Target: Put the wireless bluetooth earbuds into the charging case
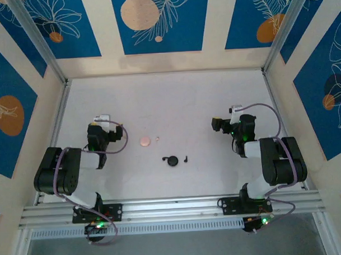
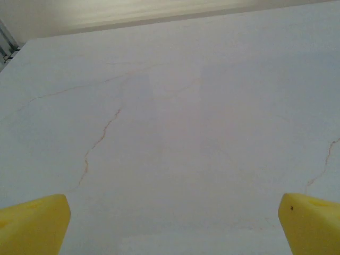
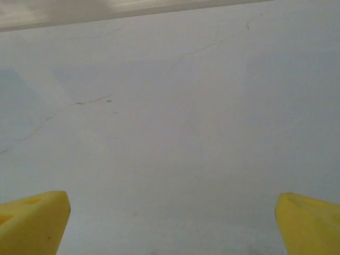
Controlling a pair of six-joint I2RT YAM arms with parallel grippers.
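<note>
A tiny pale pinkish-white earbud (image 1: pixel 157 139) lies on the white table just right of a coin-sized round pink disc (image 1: pixel 144 141). Nearer the arms, a tiny black earbud with a short stem (image 1: pixel 185 158) lies right of a round black disc (image 1: pixel 171 160). I cannot tell which disc is the charging case. My left gripper (image 1: pixel 97 129) hovers to the left of the pink disc, well apart from it. My right gripper (image 1: pixel 218 124) is to the right of the earbuds, also apart. Both wrist views show yellow fingertips (image 2: pixel 37 223) (image 3: pixel 34 220) spread wide over bare table, left gripper (image 2: pixel 172 215) and right gripper (image 3: pixel 172 212) open with nothing between them.
The white table (image 1: pixel 175 99) is bounded by a metal frame and blue patterned walls (image 1: pixel 155 21) at the back and sides. A metal rail (image 1: pixel 173 207) at the near edge carries both arm bases. Thin cracks mark the tabletop (image 2: pixel 101 133).
</note>
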